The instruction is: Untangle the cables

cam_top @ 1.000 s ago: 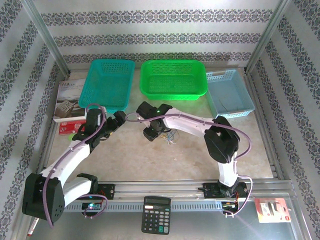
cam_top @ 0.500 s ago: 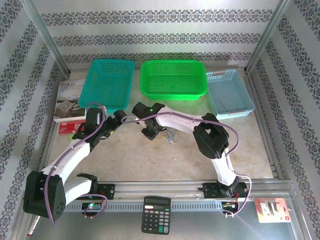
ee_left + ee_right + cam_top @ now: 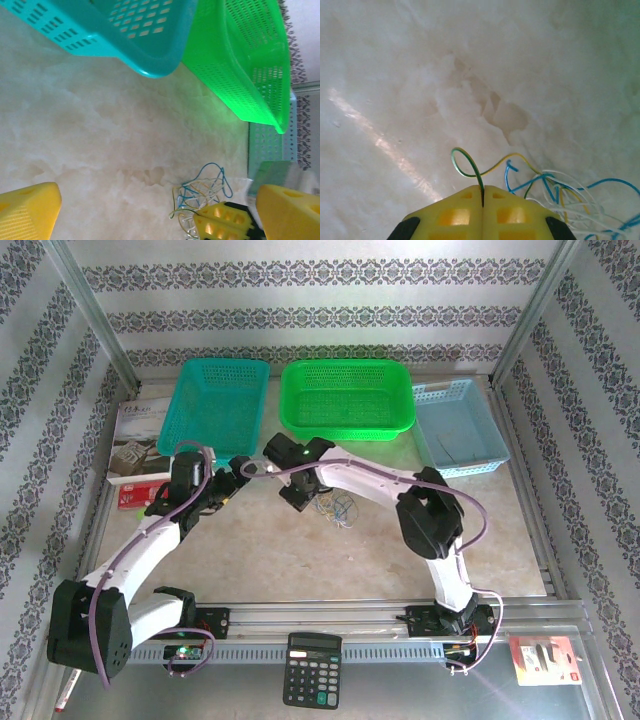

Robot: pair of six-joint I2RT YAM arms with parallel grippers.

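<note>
a: the right fingers [image 3: 479, 196] are clenched on one yellow-green wire [image 3: 465, 162]. how do we do this pull well?

b: as i judge it, draw that strand slowly and low over the bench [image 3: 300, 570], away from the clump, toward the upper left of the right wrist frame. a wire this thin can slip out of the seam, so no jerks. if the whole clump drags along, the left fingers [image 3: 27, 212] should pin it. they stand wide apart, grasping nothing.

a: where do the cables [image 3: 338, 508] lie?

b: in the middle of the top frame, below the green basket [image 3: 347, 430]. the blue, white and yellow strands sit at the lower right of the right wrist frame, right up against the right fingers. the pinched wire leaves the seam at bottom centre and curls into a small loop just above.

a: and from the left wrist?

b: the clump lies low and right of centre, between the two left fingers, nearer the one in the lower right corner and clear of both.
</note>
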